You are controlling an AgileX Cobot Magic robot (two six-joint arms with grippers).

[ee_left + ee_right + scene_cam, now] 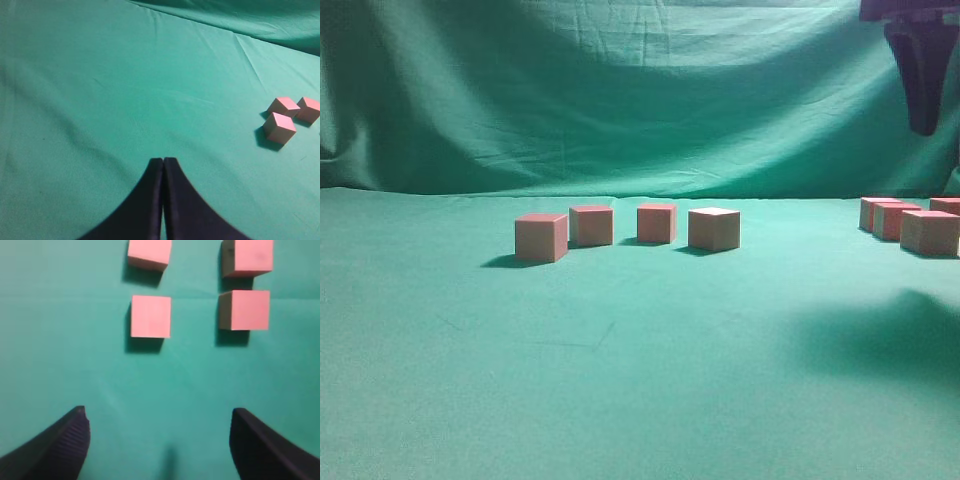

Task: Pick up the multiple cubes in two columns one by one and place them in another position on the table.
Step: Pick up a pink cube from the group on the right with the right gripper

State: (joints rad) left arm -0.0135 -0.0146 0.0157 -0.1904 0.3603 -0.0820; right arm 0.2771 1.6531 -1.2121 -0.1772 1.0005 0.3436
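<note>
Several pinkish cubes stand in a row mid-table, from the leftmost cube (541, 238) to the rightmost cube (713, 229). More cubes cluster at the right edge (929, 232). In the right wrist view they lie in two columns, with the nearest left cube (150, 316) and nearest right cube (245, 310) ahead of my right gripper (158, 415). That gripper is open and empty, hanging high above the cluster (923, 70). My left gripper (163, 161) is shut on nothing over bare cloth, with three cubes (279, 128) off to its right.
The green cloth table (620, 380) stretches wide in front of the cubes. A draped green backdrop (620, 100) rises behind it. A shadow (890, 340) falls on the cloth at the front right.
</note>
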